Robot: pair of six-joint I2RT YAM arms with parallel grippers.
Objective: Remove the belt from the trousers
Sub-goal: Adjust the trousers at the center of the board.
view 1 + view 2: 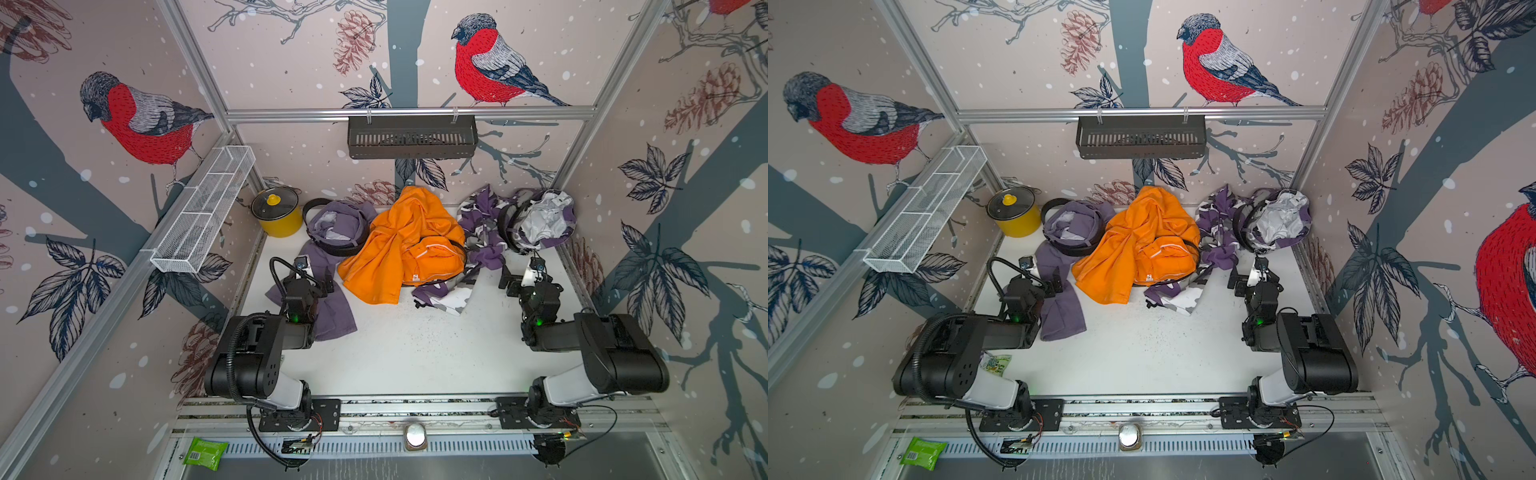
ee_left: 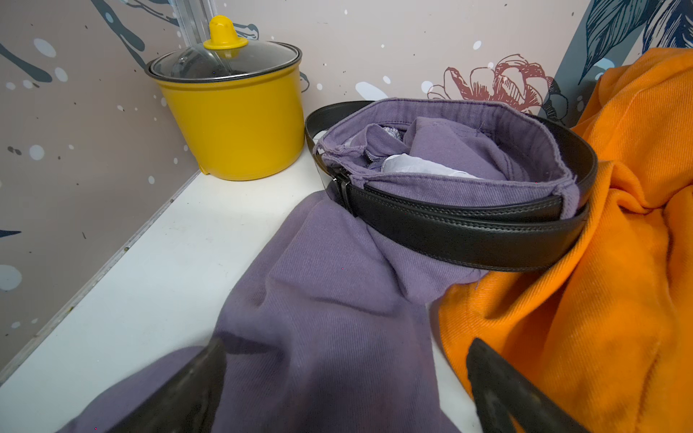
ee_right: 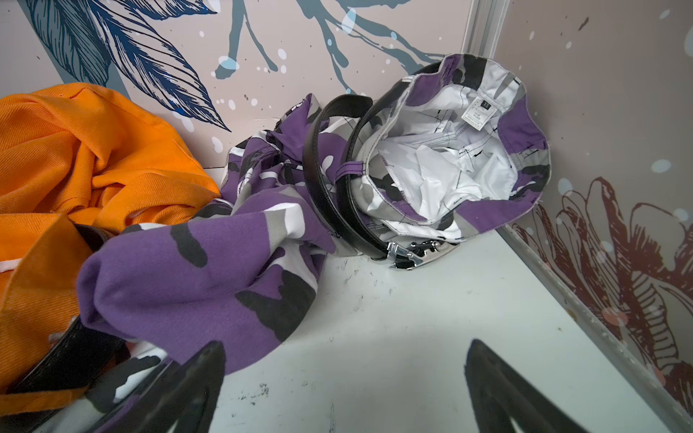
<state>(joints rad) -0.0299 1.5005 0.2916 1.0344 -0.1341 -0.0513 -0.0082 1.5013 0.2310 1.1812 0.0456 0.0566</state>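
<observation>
Both the left gripper (image 2: 347,352) and the right gripper (image 3: 345,352) are shown spread wide and empty. One black belt (image 2: 468,232) is threaded round the purple trousers (image 2: 337,281), and a second belt (image 3: 318,180) round the camouflage trousers (image 3: 195,270). With orange trousers (image 1: 399,241) heaped between, cloth could be pinched with the strap, or a whole unanchored pair dragged.

White table (image 1: 415,357): yellow pot (image 1: 282,222), lilac trousers (image 1: 332,309), orange trousers (image 1: 399,241), camouflage trousers (image 1: 482,232).
</observation>
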